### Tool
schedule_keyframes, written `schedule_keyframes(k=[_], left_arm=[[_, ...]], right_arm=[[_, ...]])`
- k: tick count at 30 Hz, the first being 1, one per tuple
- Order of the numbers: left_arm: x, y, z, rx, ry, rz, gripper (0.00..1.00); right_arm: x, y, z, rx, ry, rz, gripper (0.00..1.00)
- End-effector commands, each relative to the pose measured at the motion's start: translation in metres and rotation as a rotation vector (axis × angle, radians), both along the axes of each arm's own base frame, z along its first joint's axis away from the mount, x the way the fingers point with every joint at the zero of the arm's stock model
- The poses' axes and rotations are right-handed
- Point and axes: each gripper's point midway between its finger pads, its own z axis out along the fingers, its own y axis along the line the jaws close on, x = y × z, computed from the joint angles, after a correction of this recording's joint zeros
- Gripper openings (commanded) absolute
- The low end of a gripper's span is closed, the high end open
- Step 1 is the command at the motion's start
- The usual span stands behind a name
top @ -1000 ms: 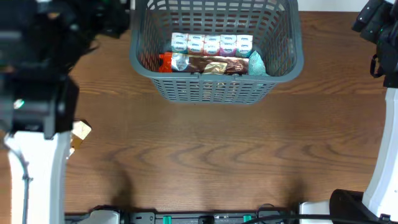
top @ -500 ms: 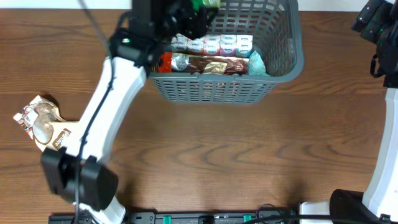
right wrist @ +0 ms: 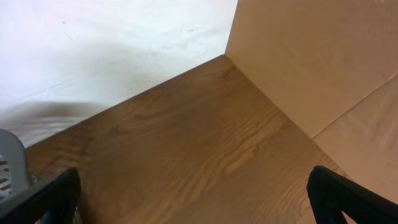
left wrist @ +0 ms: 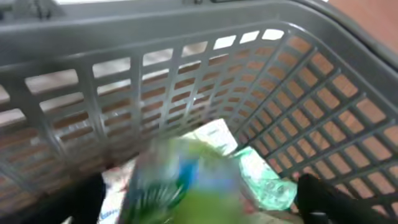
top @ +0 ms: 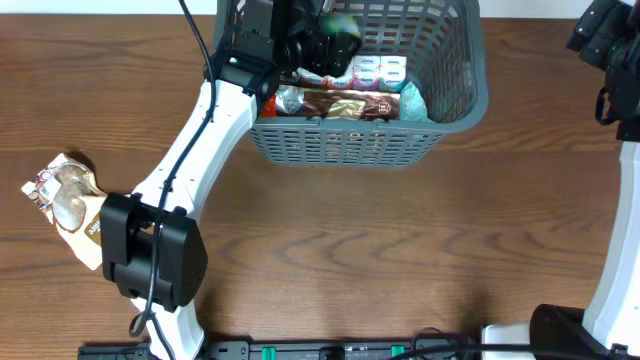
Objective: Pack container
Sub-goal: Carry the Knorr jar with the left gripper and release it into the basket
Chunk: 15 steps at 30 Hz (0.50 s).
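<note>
left claw (left wrist: 196,202): fingers wide apart, blurred green packet (left wrist: 186,180) between them, contact unclear
container (top: 350,150): around and below left claw, snack packets (top: 340,103) inside
right claw (right wrist: 193,205): fingers apart, nothing between, table (right wrist: 186,143) below

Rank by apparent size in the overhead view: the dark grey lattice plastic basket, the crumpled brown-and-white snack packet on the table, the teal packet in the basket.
1. Dark grey lattice plastic basket, by far the largest.
2. Crumpled brown-and-white snack packet.
3. Teal packet, partly hidden by neighbouring packets, so true size is unsure.
</note>
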Motion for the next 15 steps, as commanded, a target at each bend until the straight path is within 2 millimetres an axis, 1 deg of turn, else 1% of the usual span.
schedule_keyframes(k=[1, 3, 5, 7, 9, 11, 12, 15], left_arm=[[-0.007, -0.001, 0.021, -0.027, -0.021, -0.012, 0.99], [-0.007, -0.001, 0.024, -0.032, -0.023, -0.01, 0.98], [-0.009, 0.0, 0.034, -0.04, -0.039, -0.008, 0.98], [-0.014, 0.004, 0.053, -0.051, -0.073, -0.003, 0.99], [-0.017, 0.014, 0.079, -0.055, -0.123, 0.035, 0.99], [-0.021, 0.034, 0.111, -0.044, -0.189, 0.12, 0.99], [-0.024, 0.049, 0.128, -0.033, -0.224, 0.179, 0.99], [-0.042, 0.107, 0.176, 0.018, -0.299, 0.395, 0.99]], right_arm=[[0.0, -0.002, -0.001, 0.009, -0.005, -0.015, 0.99], [0.0, -0.002, -0.001, 0.009, -0.005, -0.015, 0.99], [0.0, -0.002, -0.001, 0.009, -0.005, -0.015, 0.99], [0.0, -0.002, -0.001, 0.009, -0.005, -0.015, 0.99], [0.0, -0.002, -0.001, 0.009, -0.005, -0.015, 0.99], [0.0, -0.002, -0.001, 0.009, -0.005, -0.015, 0.99], [0.0, -0.002, -0.001, 0.009, -0.005, -0.015, 0.99], [0.0, -0.002, -0.001, 0.009, -0.005, -0.015, 0.99]])
